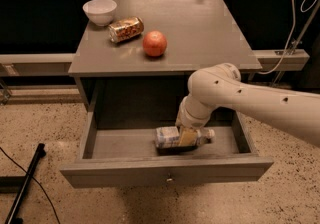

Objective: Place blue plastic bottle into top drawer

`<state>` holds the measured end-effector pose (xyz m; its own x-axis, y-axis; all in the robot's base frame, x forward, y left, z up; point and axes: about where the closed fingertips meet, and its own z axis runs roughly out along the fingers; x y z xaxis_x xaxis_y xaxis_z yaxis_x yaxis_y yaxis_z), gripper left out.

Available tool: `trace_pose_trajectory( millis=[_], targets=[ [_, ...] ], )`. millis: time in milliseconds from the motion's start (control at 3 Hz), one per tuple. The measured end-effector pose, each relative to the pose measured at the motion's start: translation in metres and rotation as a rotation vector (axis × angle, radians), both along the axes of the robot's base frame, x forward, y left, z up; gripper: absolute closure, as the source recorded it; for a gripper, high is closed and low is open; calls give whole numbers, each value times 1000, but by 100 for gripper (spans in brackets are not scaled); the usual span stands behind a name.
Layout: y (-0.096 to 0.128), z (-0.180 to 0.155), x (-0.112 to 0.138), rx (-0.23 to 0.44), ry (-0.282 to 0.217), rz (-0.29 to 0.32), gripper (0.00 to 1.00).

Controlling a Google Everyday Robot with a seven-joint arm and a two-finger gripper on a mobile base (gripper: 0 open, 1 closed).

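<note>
Open drawer (pixel 165 172) of the grey desk (pixel 200 28), seen from the front and slightly above. The drawer is pulled well out, its flat front panel carrying a small round knob (pixel 170 179) at mid-width.

The bottle (pixel 167 137) lies on its side inside the drawer, right of centre and near the front panel. Its pale label faces the viewer and its white cap (pixel 211 133) points right. A dark shadow runs under its whole length.

The white arm (pixel 250 100) enters from the right edge, bends at a rounded joint in front of the desk's opening and reaches down into the drawer. The jaws are down in the drawer, directly over the bottle and astride it, opening around its body between label and cap. The near finger (pixel 187 137), tan in colour, lies flat against the bottle's front side. The far one is hidden behind the bottle.

On the desk top, toward its left rear, stands a white bowl (pixel 99 11). A gold-patterned can (pixel 126 29) lies on its side just beside the bowl. A red apple (pixel 154 43) sits near the can, closer to the front edge.

A black pole (pixel 25 183) slants across the speckled floor at lower left.
</note>
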<state>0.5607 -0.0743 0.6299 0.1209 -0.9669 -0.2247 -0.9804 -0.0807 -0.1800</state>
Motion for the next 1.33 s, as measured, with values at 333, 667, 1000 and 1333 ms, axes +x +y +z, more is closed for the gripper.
trace_pose_trajectory(
  millis=[333,667,1000,1333],
  targets=[
    [0,-2,0,-1,-4,0,58],
    [0,-2,0,-1,-4,0,35],
    [0,-2,0,-1,-4,0,12],
    [0,-2,0,-1,-4,0,0]
  ],
)
